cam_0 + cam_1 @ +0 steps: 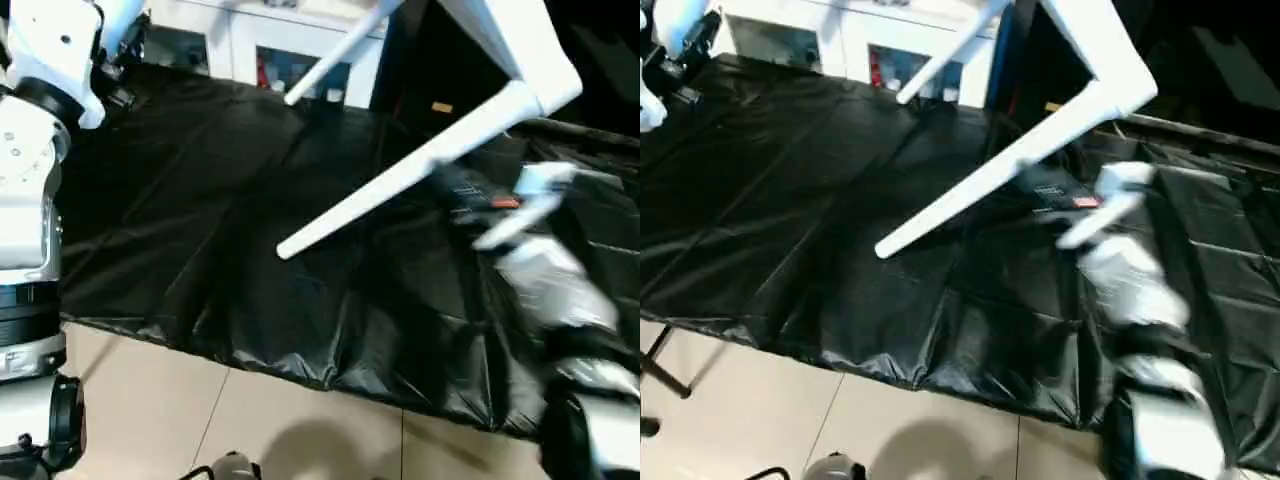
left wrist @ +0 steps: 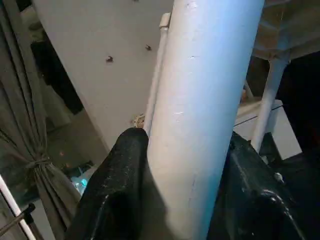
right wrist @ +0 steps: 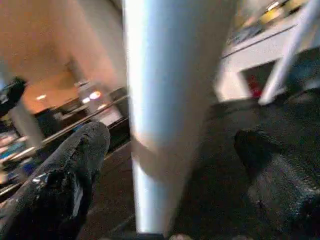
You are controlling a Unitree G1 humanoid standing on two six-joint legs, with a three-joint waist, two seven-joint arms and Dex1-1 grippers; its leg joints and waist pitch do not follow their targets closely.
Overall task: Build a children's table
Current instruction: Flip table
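White plastic children's table [image 1: 520,60] is held tilted in the air above the black sheet-covered work surface [image 1: 200,240], its tubular legs pointing left and near. One white leg [image 2: 200,125] is clamped between the left gripper's [image 2: 187,190] black fingers. Another leg [image 3: 165,110] stands between the right gripper's [image 3: 170,165] spread fingers, untouched by either.

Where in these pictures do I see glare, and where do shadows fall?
Left eye view: the black sheet shines in pale streaks along its creases, and a soft dark shadow lies on the tiled floor. Left wrist view: the table leg is brightly lit, darker along one side. Right wrist view: warm orange light glows in the background.
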